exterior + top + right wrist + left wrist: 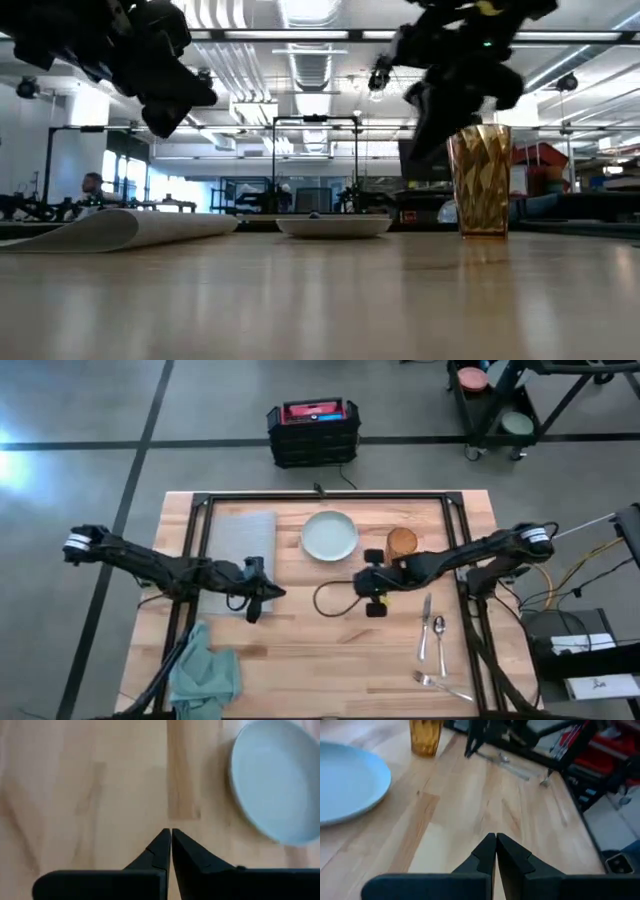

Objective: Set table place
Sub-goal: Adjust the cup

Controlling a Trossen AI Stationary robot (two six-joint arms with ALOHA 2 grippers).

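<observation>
Flat grey woven rectangular placemat [237, 538], one edge curled up, beside pale round plate [329, 535]; left gripper [262, 592] and right gripper [366, 588] fingers together, empty.

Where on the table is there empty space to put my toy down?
Bare wood lies between the teal napkin and the cutlery, along the table's near edge. Crowded: the far half, with placemat, plate, amber cup and both end effectors, left and right.
</observation>
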